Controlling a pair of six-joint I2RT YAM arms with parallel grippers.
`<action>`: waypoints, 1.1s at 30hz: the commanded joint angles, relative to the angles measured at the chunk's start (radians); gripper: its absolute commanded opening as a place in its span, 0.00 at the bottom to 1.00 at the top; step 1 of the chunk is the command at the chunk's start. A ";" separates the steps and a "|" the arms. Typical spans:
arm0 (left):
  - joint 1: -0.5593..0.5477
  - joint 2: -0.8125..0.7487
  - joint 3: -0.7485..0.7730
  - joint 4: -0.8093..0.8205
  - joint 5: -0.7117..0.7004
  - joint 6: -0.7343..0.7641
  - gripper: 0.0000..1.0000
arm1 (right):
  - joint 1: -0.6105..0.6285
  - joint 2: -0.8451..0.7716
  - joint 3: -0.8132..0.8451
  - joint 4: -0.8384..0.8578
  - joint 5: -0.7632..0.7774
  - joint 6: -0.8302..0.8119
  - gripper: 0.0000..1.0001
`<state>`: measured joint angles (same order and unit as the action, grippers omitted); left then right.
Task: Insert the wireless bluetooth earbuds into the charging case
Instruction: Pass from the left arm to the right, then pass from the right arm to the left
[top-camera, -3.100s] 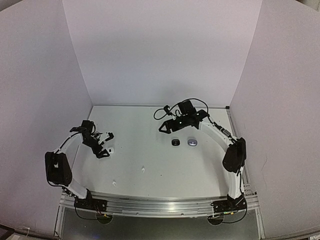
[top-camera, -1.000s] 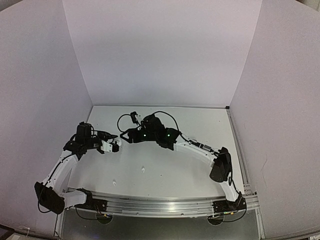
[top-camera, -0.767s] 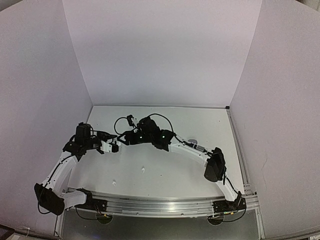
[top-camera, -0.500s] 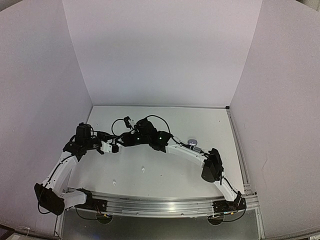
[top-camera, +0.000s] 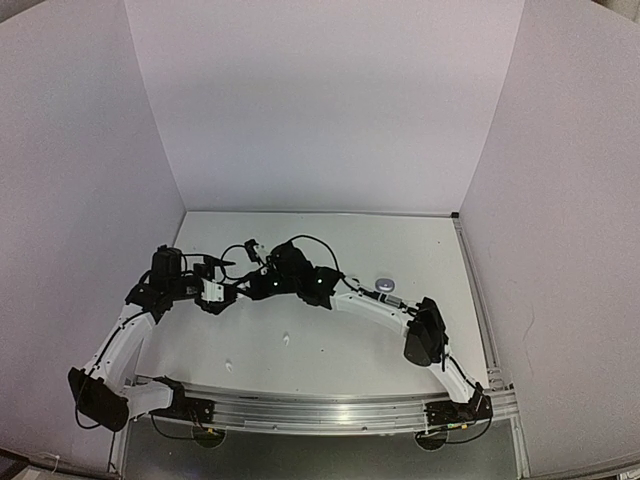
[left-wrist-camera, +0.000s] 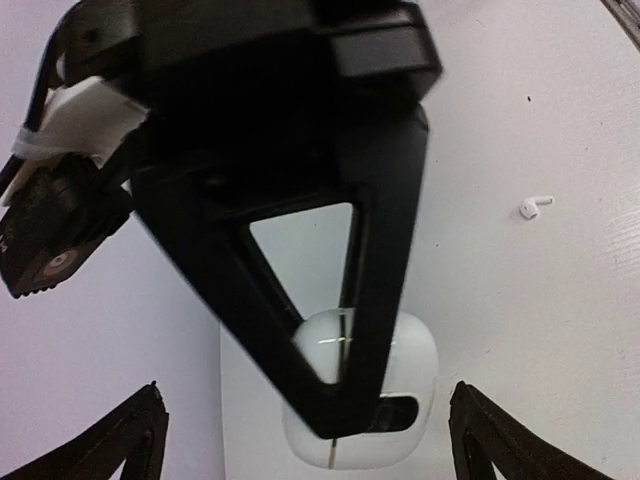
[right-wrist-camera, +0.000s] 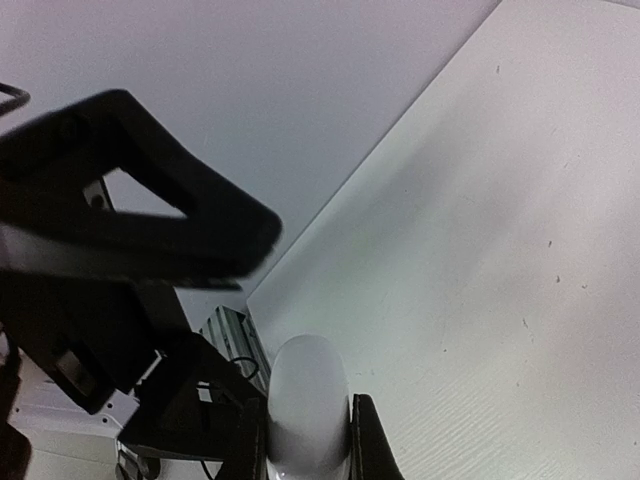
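- The right gripper (right-wrist-camera: 308, 445), swung across, is clamping the white charging case (right-wrist-camera: 308, 390).
- The left gripper (left-wrist-camera: 305, 410) is standing open, handing it over.
- An earbud (left-wrist-camera: 535, 207) is waiting.

Glossy smooth white plastic case (left-wrist-camera: 412, 360), matt white table (left-wrist-camera: 560, 330), brushed metal rail (top-camera: 320, 409)

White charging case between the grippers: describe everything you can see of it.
The white charging case is a smooth, glossy plastic pebble with a thin seam; its lid looks shut. The right gripper pinches its two broad faces, so its wrist camera sees it edge-on. The left gripper is open to either side of it.
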<state>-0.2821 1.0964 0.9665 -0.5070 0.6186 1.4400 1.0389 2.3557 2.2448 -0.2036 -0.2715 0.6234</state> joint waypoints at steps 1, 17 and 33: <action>-0.005 -0.031 0.068 -0.015 0.060 -0.279 1.00 | -0.001 -0.167 -0.070 0.003 -0.015 -0.115 0.00; -0.007 -0.069 0.126 -0.092 0.711 -0.914 0.69 | 0.055 -0.469 -0.352 0.123 -0.216 -0.662 0.00; -0.025 -0.088 0.115 -0.056 0.747 -0.908 0.42 | 0.091 -0.425 -0.326 0.170 -0.105 -0.672 0.00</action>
<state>-0.3008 1.0260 1.0588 -0.5911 1.3335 0.5436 1.1188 1.9092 1.8999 -0.0742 -0.4184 -0.0414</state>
